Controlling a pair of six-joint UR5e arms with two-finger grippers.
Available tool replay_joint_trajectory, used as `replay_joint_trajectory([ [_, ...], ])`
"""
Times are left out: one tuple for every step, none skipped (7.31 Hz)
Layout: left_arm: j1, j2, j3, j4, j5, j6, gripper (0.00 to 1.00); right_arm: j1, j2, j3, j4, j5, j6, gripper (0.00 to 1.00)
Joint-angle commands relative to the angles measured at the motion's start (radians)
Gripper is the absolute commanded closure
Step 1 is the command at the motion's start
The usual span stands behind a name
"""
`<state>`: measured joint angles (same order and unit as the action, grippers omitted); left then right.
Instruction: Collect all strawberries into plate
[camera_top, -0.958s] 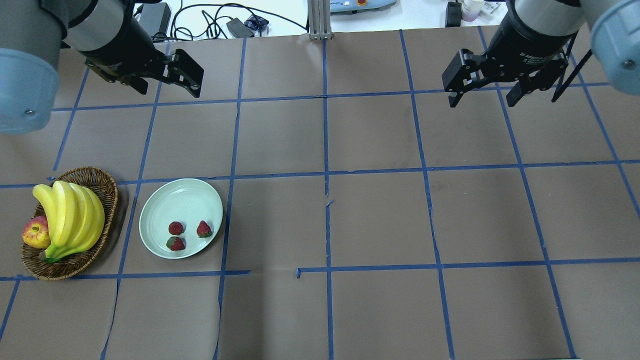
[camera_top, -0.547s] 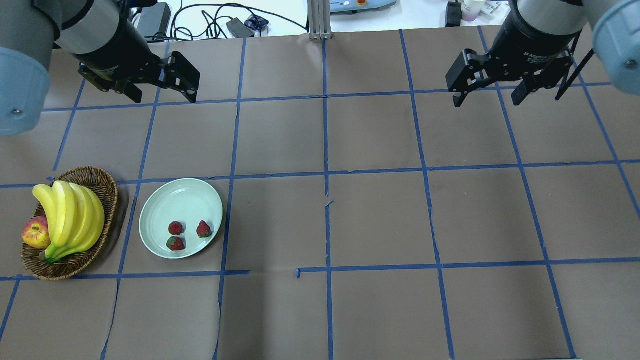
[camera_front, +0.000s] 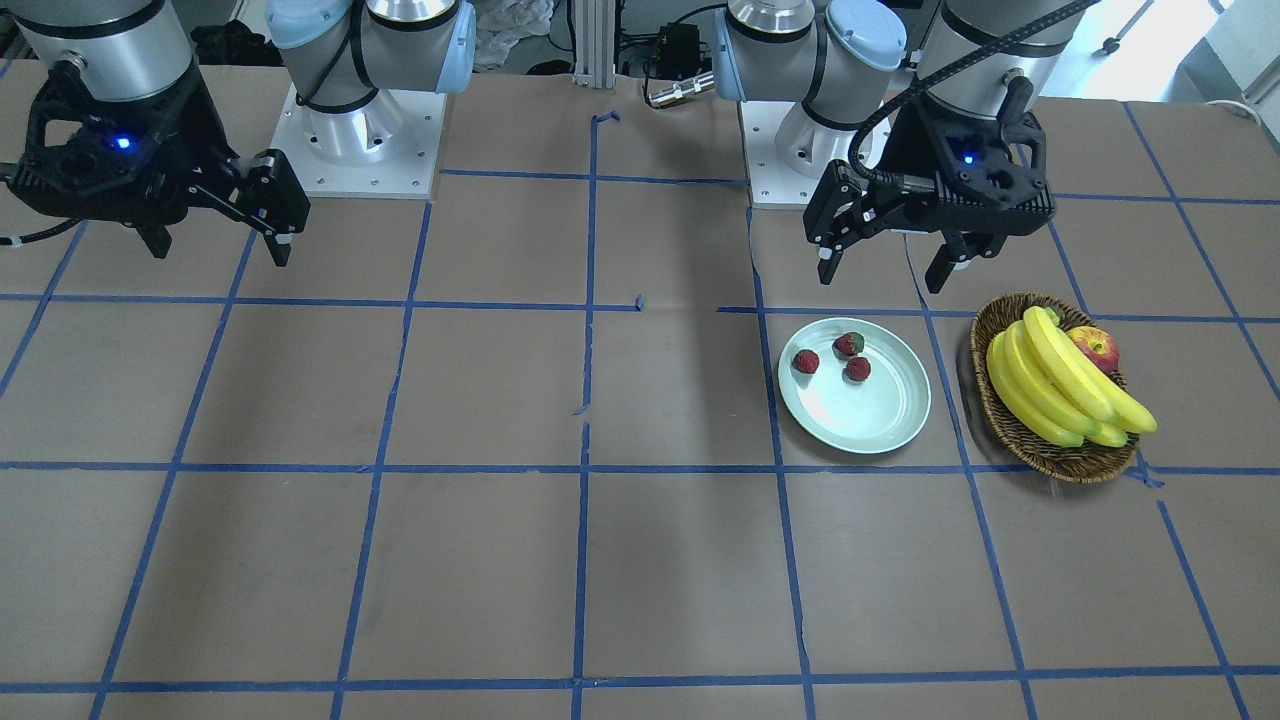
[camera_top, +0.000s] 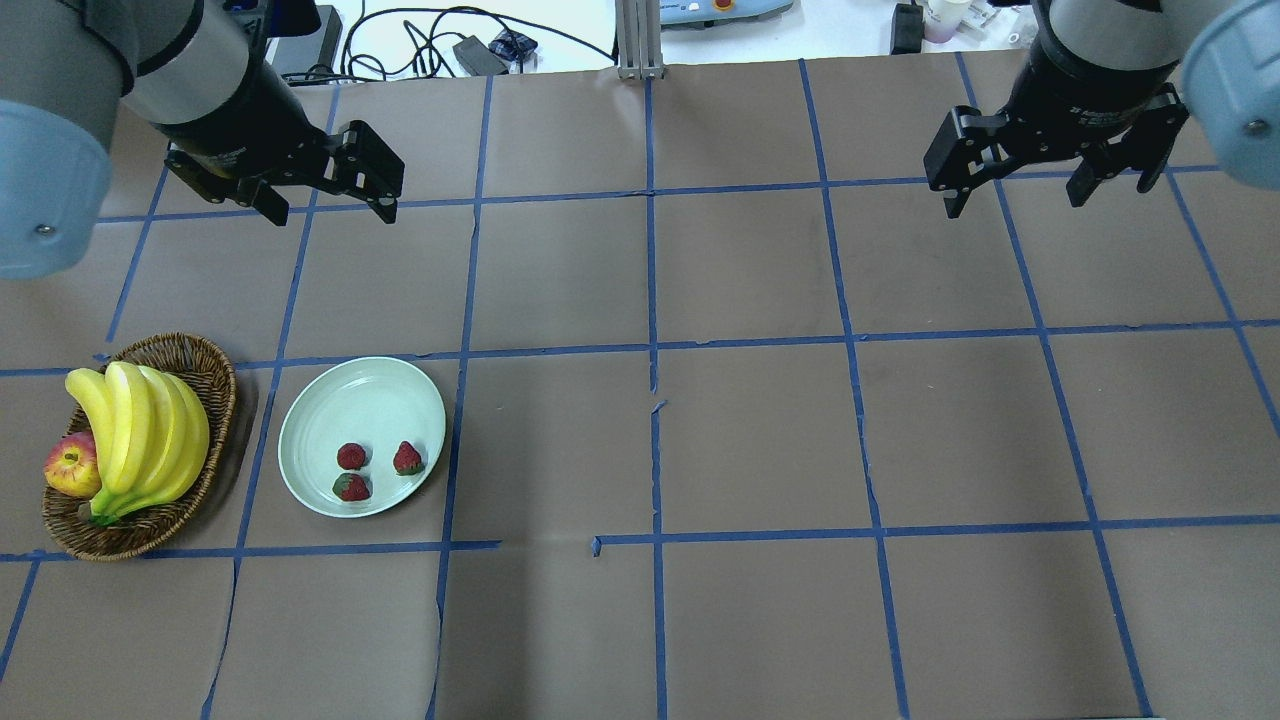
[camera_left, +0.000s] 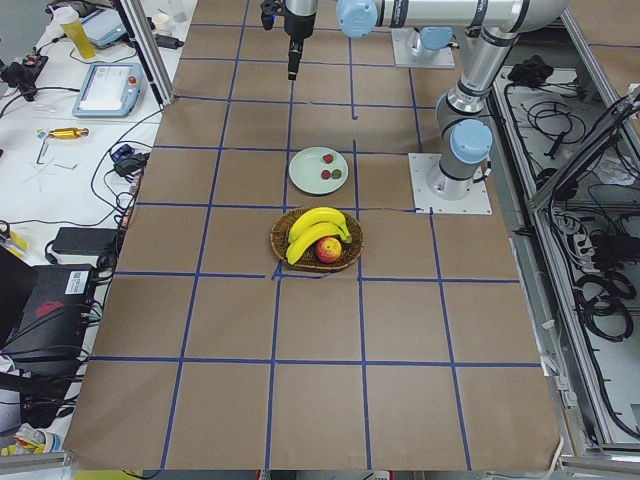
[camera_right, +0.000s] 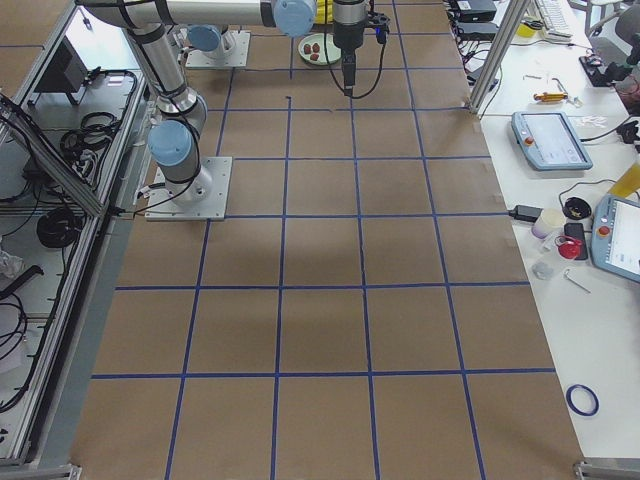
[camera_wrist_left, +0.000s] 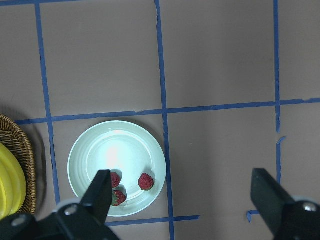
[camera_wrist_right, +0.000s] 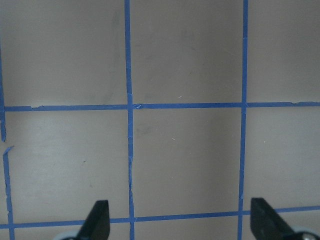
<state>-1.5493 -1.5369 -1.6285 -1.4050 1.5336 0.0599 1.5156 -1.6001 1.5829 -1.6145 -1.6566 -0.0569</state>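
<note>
My right gripper (camera_top: 1015, 195) is holding still near the far-right corner; I'm seeing it and the left gripper (camera_top: 330, 205) gaping wide, three strawberries (camera_top: 351, 456) sitting in the plate (camera_top: 360, 400), task looking done.

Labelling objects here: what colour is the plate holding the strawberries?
The plate is pale mint green; clearest in the overhead exterior view.

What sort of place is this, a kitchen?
Probably a robotics lab, not a kitchen: a left arm and a right arm are bolted to a table marked with a blue tape grid, and a control tablet and loose cables lie alongside.
</note>
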Motion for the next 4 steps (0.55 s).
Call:
replay_joint_trajectory([
  [0.0,0.004,-0.02,0.0,-0.003,-0.006,0.0,0.0,0.0,-0.003,0.008,0.006,0.008,0.0],
  [0.0,0.004,-0.024,0.0,-0.001,0.0,0.0,0.0,-0.004,-0.004,0.01,0.008,0.009,0.0],
  [0.0,0.006,-0.025,0.0,-0.001,0.003,0.0,0.0,-0.003,-0.009,0.008,0.079,0.044,0.0],
  [0.0,0.008,-0.034,0.001,-0.003,0.005,0.0,-0.002,-0.004,-0.007,0.002,0.113,0.077,0.0],
])
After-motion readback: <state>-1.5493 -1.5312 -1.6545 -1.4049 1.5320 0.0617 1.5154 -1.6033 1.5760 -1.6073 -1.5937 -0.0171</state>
